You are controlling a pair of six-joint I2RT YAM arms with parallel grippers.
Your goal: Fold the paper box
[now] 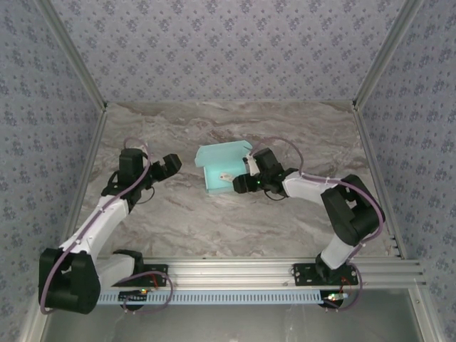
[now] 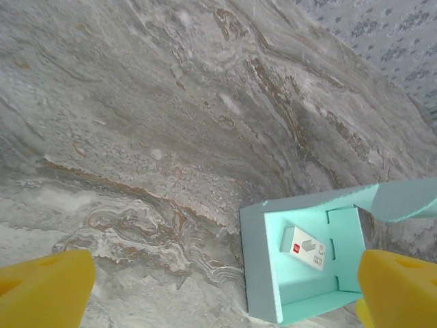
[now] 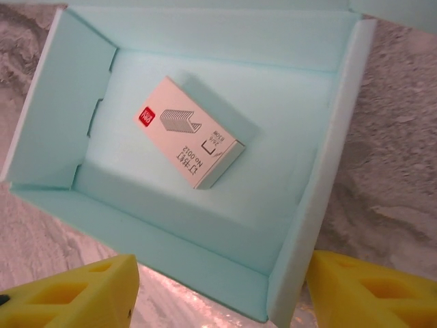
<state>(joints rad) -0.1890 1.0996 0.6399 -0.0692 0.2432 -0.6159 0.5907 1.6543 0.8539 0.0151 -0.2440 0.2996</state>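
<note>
Overhead, the left gripper [image 1: 169, 164] sits left of centre on the table [image 1: 299, 121], apart from the paper box [image 1: 216, 160], with bare marble between them. Left wrist view: its yellow fingers [image 2: 44, 290] sit at the two lower corners, jaws spread wide, tabletop and part of the box between. Box lies mid-table, open side up, walls raised, the wide lid open along the far side. Flat on its floor is a small white packet [image 3: 194, 133] with a red mark. The right wrist view makes the print legible; overhead it is a pale speck. Right gripper [image 1: 244, 182] is at the box's right edge, jaws spread, straddling the near corner wall without pinching it. Open marble lies behind and in front of the box.
</note>
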